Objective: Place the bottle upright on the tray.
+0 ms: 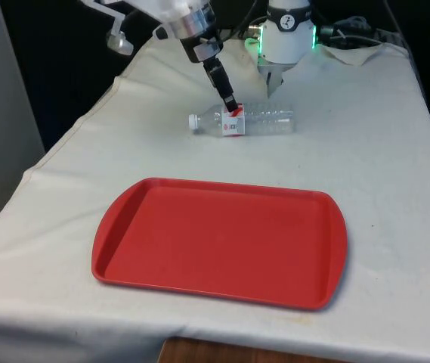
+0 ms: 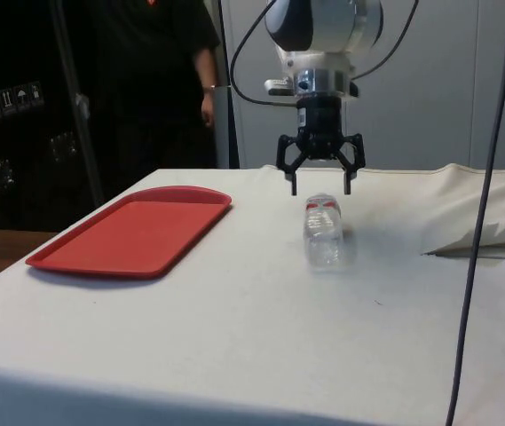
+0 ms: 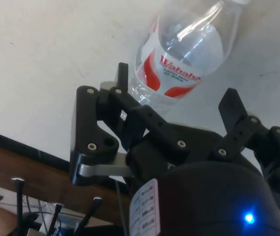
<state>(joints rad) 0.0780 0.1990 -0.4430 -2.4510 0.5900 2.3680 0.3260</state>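
Pincer first: you have it spread wide and holding nothing, poised just above the bottle, one finger to each side of the labelled part near the middle, as the side view and the wrist view both show. That bottle is clear plastic with a red and white label and a white cap, and it lies on its side on the white-clothed counter, well apart from the red tray, which sits bare nearer the front camera. Your main risk, as I judge it, is the round, smooth body: if you descend off-centre, one finger may nudge it first and set it rolling across the cloth. Thin plastic will likely dent under a hard squeeze and slip. You also grip close to the middle, so either end may sag or swing once lifted, which would make turning it upright awkward, and a tilted release on the tray could see it topple
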